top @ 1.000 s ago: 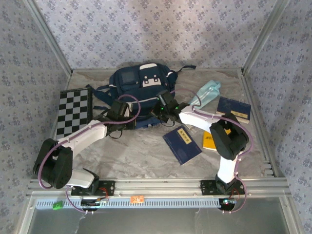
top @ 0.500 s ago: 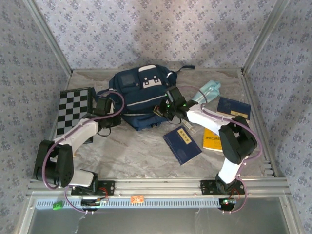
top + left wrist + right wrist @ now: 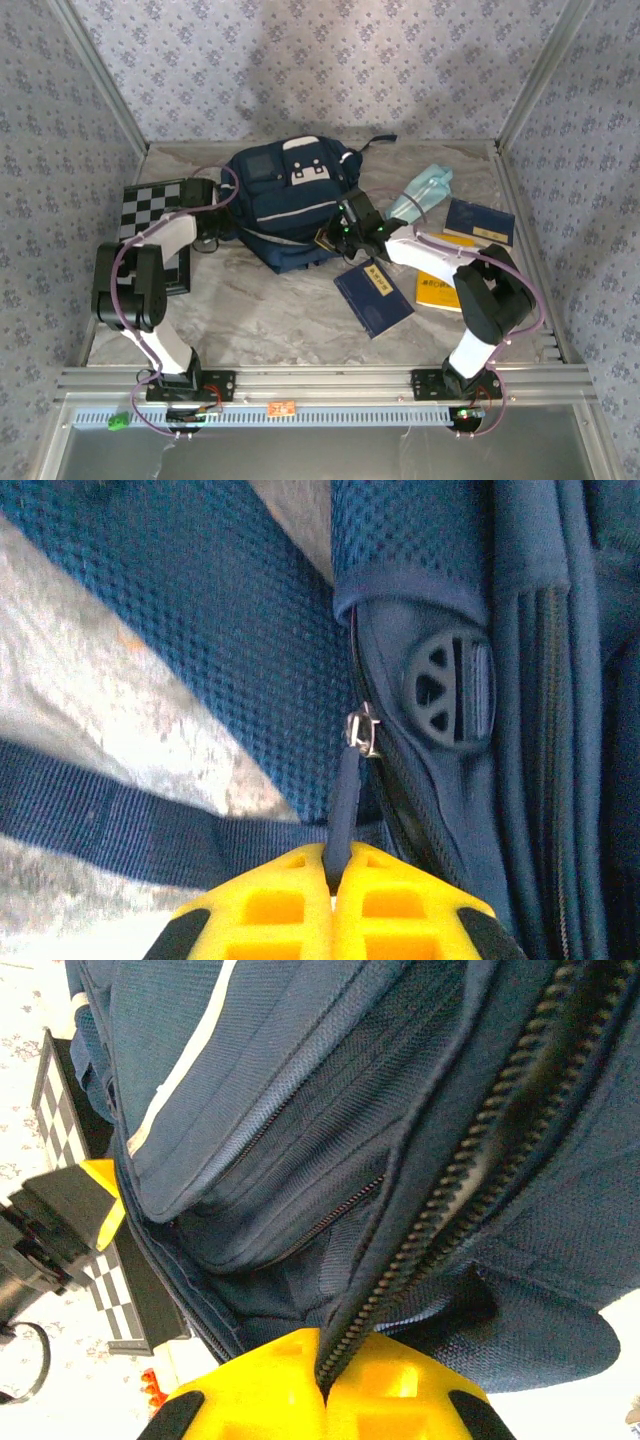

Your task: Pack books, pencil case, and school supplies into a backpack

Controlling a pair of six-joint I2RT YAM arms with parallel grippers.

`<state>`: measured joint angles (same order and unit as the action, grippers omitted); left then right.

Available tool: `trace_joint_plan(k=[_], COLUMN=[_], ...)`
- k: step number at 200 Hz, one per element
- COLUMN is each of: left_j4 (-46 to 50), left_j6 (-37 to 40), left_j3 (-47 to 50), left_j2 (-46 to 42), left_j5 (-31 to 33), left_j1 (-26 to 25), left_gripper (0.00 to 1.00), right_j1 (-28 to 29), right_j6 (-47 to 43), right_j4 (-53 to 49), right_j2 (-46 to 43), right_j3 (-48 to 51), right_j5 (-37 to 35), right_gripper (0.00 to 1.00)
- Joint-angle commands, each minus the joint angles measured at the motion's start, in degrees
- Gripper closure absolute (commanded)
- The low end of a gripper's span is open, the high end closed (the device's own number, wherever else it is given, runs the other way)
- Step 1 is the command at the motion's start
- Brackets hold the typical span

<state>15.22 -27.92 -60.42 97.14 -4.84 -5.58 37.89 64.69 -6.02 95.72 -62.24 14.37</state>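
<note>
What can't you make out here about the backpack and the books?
Inside the backpack: top view, its own fabric covers it.
Yellow book: top view, the right arm crosses its cover.
Navy book label: top view, too small to read.
Zipper pull end: left wrist view, pinched between the left gripper fingers.
Right gripper: right wrist view, bottom edge cuts its fingers.

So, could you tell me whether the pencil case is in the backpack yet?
Out: the pencil case lies on the tabletop, to the right of the backpack, not inside it.
</note>
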Motion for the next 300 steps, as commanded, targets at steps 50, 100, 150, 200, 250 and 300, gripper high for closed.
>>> trace_joint_plan(k=[50,100,150,200,250,300], left_j4=[2.47,5.62,6.96,1.85,-2.07,-10.43], left_j6=[0.73,0.38,-2.79,-13.87,-30.61,-42.74], left_j3=[-7.80,-5.47,1.89,12.46,19.48,23.00], left_j2=[2.94,-3.65,-15.37,-27.61,-33.63,-32.24], left_j5=[2.01,-1.06,-4.44,-9.49,-3.84,4.75], left_j1=[1.32,1.20,-2.72,-14.44,-31.68,-44.02], left_gripper=[1.00,0.65,0.49,0.42,0.36,0.34], right_j1=[5.13,7.11,4.38,-7.65,-15.40,-18.49], right_j6=[4.84,-1.08,-9.58,-21.00,-28.14,-32.75], right_j4=[6.53,-0.53,-15.70,-25.24,-26.44,-24.76], right_j2=[3.97,-1.90,-15.80,-26.51,-28.54,-21.83], right_j3=[-5.57,-4.89,3.62,11.74,19.85,20.32], right_j5=[-5.03,-10.17,-17.45,-10.87,0.01,1.37], right_gripper=[0.99,0.48,0.31,0.26,0.25,0.22])
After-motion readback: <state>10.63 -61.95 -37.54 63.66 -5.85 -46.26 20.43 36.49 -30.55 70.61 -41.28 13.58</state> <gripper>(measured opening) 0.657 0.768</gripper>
